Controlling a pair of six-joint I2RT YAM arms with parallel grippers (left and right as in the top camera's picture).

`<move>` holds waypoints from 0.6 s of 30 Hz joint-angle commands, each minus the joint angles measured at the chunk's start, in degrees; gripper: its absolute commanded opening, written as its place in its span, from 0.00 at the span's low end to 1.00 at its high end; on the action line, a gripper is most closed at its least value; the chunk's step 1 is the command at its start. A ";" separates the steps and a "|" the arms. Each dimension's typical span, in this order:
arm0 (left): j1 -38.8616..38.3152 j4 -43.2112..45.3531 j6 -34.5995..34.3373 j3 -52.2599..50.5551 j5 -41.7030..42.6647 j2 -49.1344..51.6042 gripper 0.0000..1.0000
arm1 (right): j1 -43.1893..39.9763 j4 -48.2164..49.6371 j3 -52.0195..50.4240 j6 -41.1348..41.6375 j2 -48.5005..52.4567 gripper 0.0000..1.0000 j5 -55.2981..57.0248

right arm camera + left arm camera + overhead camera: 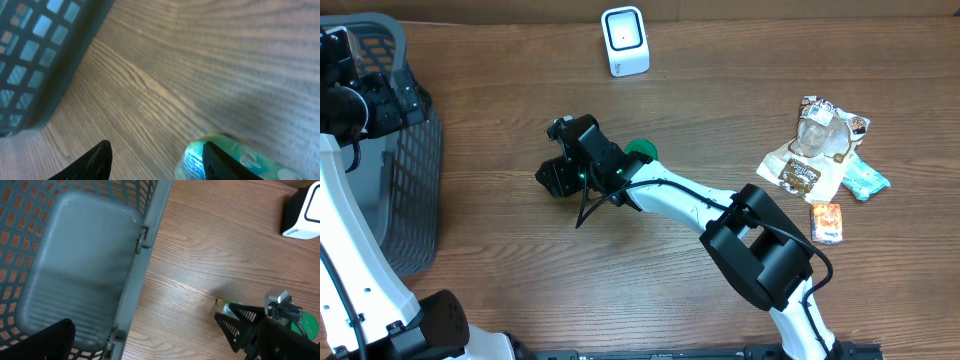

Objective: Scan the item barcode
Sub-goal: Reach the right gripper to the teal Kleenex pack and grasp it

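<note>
Black right tool (156, 152) by glossy rounded green item (192, 162) on wood-grain table (210, 60)

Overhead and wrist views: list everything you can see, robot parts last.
table: one, brown wood, under everything
basket: one, grey, left edge
scanner: one, white, far centre
items: two, green, mid-table at the right gripper
snack bag: one, white and brown, right side
teal packet: one, teal, against the bag's right side
orange packet: one, orange, just nearer than the bag
left gripper: one, black, open, over the basket
right gripper: one, black, open, over one item
</note>
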 commanded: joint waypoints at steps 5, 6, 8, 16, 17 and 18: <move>-0.11 0.04 1.07 0.20 0.17 0.28 0.99 | -1.60 -12.83 0.90 0.37 -5.84 0.51 1.29; -0.11 0.04 1.07 0.20 0.17 0.28 1.00 | -1.86 -15.08 0.90 0.39 -7.04 0.51 1.60; -0.11 0.04 1.07 0.20 0.17 0.28 1.00 | -1.95 -19.34 0.94 0.39 -9.16 0.50 2.19; -0.11 0.04 1.07 0.20 0.17 0.28 1.00 | -1.88 -28.68 0.85 12.09 -11.02 0.43 6.93; -0.11 0.04 1.07 0.20 0.17 0.28 1.00 | -1.88 -28.65 0.74 14.36 -10.71 0.43 7.21; -0.11 0.04 1.07 0.20 0.17 0.28 1.00 | -1.84 -28.20 0.50 17.51 -10.16 0.43 7.32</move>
